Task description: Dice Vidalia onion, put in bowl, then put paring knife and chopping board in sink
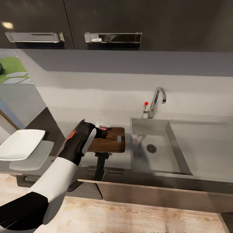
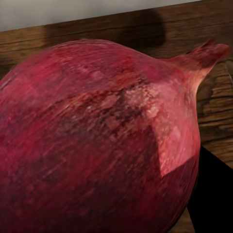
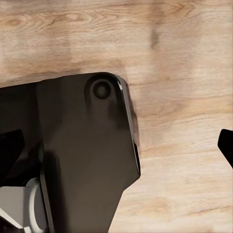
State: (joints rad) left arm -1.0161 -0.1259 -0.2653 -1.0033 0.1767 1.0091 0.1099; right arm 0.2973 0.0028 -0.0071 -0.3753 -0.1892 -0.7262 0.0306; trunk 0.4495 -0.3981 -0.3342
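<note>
The Vidalia onion (image 2: 97, 141), dark pink-red with a pointed tip, sits very close in the left wrist view, just above the wood grain of the chopping board (image 1: 111, 142). My left gripper (image 1: 103, 127) is over the board's far left corner, shut on the onion (image 1: 103, 128). The board lies on the countertop (image 1: 116, 160), just left of the sink (image 1: 161, 161). The white bowl (image 1: 21, 144) is at the far left. In the right wrist view, a dark fingertip (image 3: 226, 144) of my right gripper stands wide at the edge, with nothing held. The paring knife is out of view.
The curved faucet (image 1: 157, 100) with a red dot stands behind the sink, and the drainboard (image 1: 207, 149) stretches right. Dark wall cabinets (image 1: 113, 37) hang overhead. The right wrist view looks down at light wooden floor (image 3: 184, 58) and a dark part of my own base (image 3: 82, 155).
</note>
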